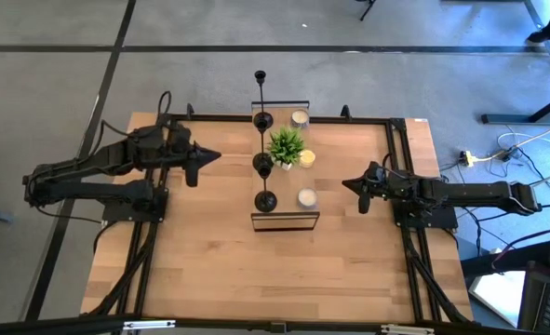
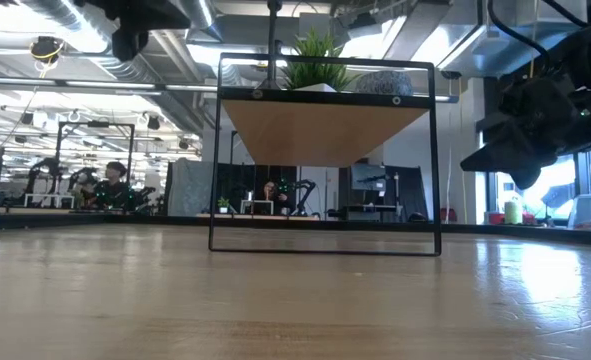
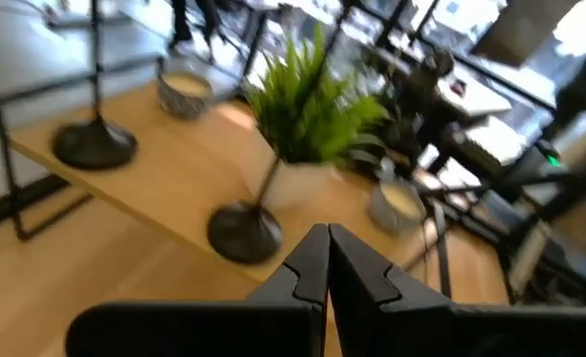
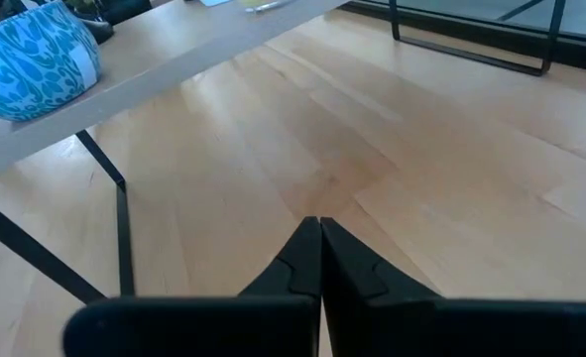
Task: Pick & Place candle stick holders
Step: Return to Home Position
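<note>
Standing clear of the shelf on either side, both arms appear to be on the closing step of the job, the return to rest. The three candle stick holders stand upright in a row on the shelf at the middle of the bench, along the side nearer the left arm. A plant and three small candles sit beside them. No holder is seen on the bench itself, so placing looks complete. The left gripper hangs near the shelf, pointing toward it, jaws closed together on nothing, as its wrist view confirms. The right gripper hangs on the opposite side, apart from the shelf, jaws likewise closed and empty. By my judgement the next move calls for no grasp. Each arm need only draw back toward its own base, the left taking care not to brush the shelf frame or the holders nearest it.
</note>
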